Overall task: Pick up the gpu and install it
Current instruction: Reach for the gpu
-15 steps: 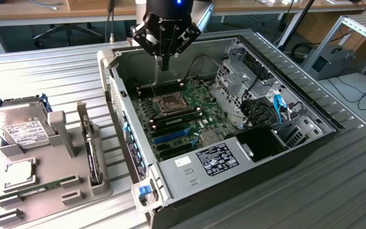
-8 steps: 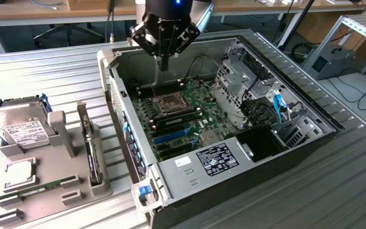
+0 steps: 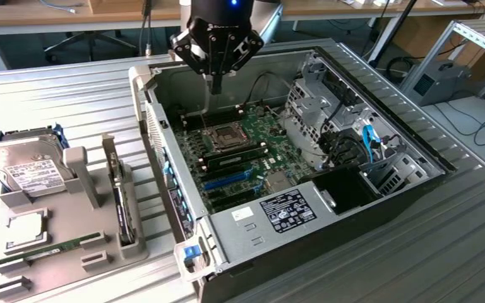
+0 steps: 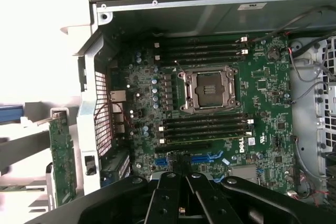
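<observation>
gpu (image 3: 124, 208) upright in holder (image 3: 134, 251), well apart from end effector (image 3: 215, 87)

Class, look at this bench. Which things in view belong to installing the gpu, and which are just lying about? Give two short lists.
Belongs to the job:
gpu, edge-on in the grey rack
gripper, shut, over the open computer case
motherboard

Lying about:
hard drive, on the rack
RAM stick, on the rack

The gpu (image 3: 124, 208) stands upright, edge-on, in a grey holder slot.
</observation>
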### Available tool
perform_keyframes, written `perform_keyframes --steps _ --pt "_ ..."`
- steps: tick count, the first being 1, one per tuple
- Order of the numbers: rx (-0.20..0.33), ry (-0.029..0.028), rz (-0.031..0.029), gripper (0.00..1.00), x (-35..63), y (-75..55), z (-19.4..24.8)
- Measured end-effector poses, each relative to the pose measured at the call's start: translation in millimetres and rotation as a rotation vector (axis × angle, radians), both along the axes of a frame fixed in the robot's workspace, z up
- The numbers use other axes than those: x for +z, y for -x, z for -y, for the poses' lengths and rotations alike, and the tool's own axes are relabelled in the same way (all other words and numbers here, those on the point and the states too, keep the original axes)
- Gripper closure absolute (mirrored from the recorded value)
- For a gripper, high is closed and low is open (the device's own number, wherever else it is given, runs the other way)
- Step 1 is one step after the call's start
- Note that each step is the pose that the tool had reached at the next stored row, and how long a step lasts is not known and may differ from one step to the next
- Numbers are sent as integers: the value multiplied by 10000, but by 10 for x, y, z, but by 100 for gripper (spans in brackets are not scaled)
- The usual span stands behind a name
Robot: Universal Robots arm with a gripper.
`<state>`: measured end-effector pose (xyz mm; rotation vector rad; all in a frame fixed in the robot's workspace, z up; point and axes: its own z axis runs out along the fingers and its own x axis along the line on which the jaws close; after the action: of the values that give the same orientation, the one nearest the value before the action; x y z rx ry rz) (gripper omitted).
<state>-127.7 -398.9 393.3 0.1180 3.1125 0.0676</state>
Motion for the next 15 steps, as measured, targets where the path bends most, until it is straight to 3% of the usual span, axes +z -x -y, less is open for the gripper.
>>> perform_keyframes --steps 15 --pt "0 0 0 89 0 50 0"
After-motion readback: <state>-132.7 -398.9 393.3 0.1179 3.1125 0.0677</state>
